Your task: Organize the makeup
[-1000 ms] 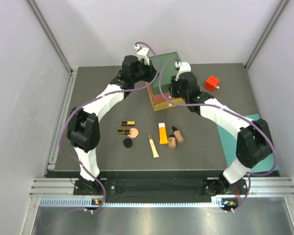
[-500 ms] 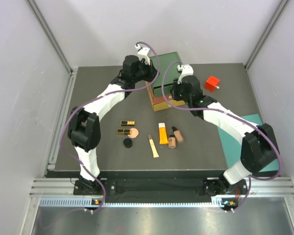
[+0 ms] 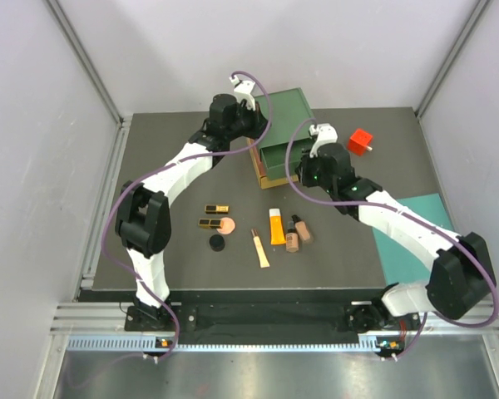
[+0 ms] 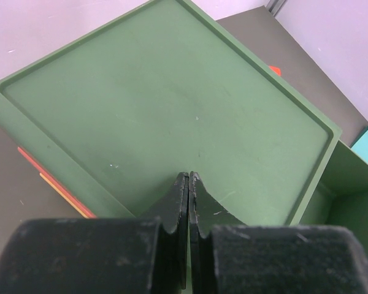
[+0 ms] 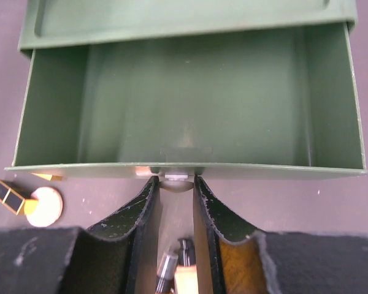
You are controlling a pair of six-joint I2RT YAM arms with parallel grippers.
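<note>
The makeup lies in a loose group at the table's front middle: two gold-black cases (image 3: pixel 217 209) (image 3: pixel 209 223), a round peach compact (image 3: pixel 226 225), a black disc (image 3: pixel 217 243), a slim peach tube (image 3: pixel 260 248), a yellow-orange tube (image 3: pixel 276 226) and two tan bottles (image 3: pixel 292 240) (image 3: pixel 303 230). My right gripper (image 3: pixel 303 173) (image 5: pixel 175 182) is shut on the knob (image 5: pixel 176 179) of the green drawer (image 5: pixel 190 104), which stands pulled out and holds nothing. My left gripper (image 3: pixel 251 129) (image 4: pixel 189 179) is shut and empty, pressing on the drawer box's green top (image 4: pixel 172 104).
The drawer box (image 3: pixel 280 116) stands at the back middle. A red cube (image 3: pixel 360 140) sits to its right. A teal mat (image 3: pixel 416 233) lies at the table's right edge. Grey walls enclose the table on three sides.
My right gripper has pulled the green drawer out toward the front, and the right arm has drawn back with it. The left gripper has stayed on the box top.
</note>
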